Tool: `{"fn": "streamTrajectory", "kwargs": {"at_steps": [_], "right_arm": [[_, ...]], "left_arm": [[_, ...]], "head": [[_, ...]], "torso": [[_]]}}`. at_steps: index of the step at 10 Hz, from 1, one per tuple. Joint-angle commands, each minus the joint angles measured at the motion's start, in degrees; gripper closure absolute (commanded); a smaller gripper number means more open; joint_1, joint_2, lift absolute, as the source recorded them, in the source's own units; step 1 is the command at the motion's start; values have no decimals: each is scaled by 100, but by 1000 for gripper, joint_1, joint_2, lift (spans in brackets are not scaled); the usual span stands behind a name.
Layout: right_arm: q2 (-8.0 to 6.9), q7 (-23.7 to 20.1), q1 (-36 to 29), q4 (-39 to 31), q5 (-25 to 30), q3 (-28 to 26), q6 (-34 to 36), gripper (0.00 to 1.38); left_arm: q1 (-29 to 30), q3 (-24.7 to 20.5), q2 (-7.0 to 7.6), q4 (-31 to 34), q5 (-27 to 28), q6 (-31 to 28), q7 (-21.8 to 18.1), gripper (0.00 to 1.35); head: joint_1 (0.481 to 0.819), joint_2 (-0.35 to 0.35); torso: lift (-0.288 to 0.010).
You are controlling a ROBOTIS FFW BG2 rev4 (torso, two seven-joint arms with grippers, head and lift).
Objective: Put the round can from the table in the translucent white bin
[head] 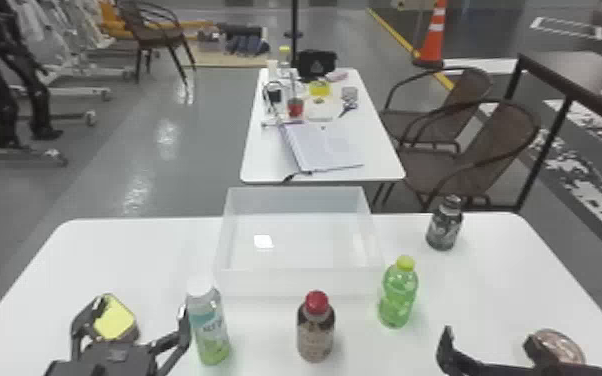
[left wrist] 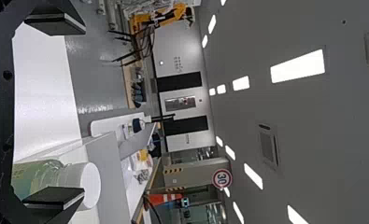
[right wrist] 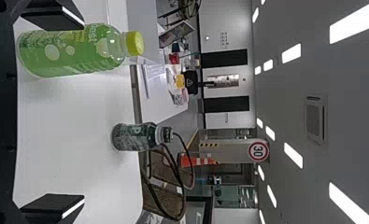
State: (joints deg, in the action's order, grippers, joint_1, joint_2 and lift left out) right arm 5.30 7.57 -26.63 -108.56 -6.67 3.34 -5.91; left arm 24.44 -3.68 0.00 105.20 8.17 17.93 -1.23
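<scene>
Left gripper (head: pixel 141 306) gapes beside a labelled bottle (head: pixel 210 325); right gripper (head: pixel 488 336), also wide, near the round can (head: pixel 566 346).

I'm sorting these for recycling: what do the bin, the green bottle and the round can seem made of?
The bin: likely smooth plastic, cloudy and see-through at its walls. The green bottle: probably clear, glossy plastic, its green showing through a ribbed body. The round can: perhaps metal, judging by its shiny, coppery top.
</scene>
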Motion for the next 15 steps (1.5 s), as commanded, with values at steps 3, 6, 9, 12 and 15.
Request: {"fn": "streamTrajectory", "kwargs": {"at_steps": [3, 6, 9, 12, 15], "right_arm": [[-2, -27, 35, 10, -36, 9, 11, 4], [24, -397, 158, 36, -9, 0, 160, 4], [-29, 34, -18, 36, -9, 0, -148, 4], [-125, 351, -106, 696, -563, -167, -991, 4], [-125, 377, -97, 977, -757, -351, -1158, 4]], "left_arm": [[-27, 8, -15, -9, 0, -8, 0, 88], [-36, 17, -15, -9, 9, 0, -9, 87], [-27, 25, -15, -9, 0, -8, -9, 85], [-18, 8, -15, -35, -88, -140, -18, 85], [-27, 17, -15, -44, -132, -175, -53, 85]], "head": [[549, 0], [549, 0], [549, 0], [549, 0], [549, 0]], "torso": [[-100], [-100], [-100], [-100], [-100]]}}
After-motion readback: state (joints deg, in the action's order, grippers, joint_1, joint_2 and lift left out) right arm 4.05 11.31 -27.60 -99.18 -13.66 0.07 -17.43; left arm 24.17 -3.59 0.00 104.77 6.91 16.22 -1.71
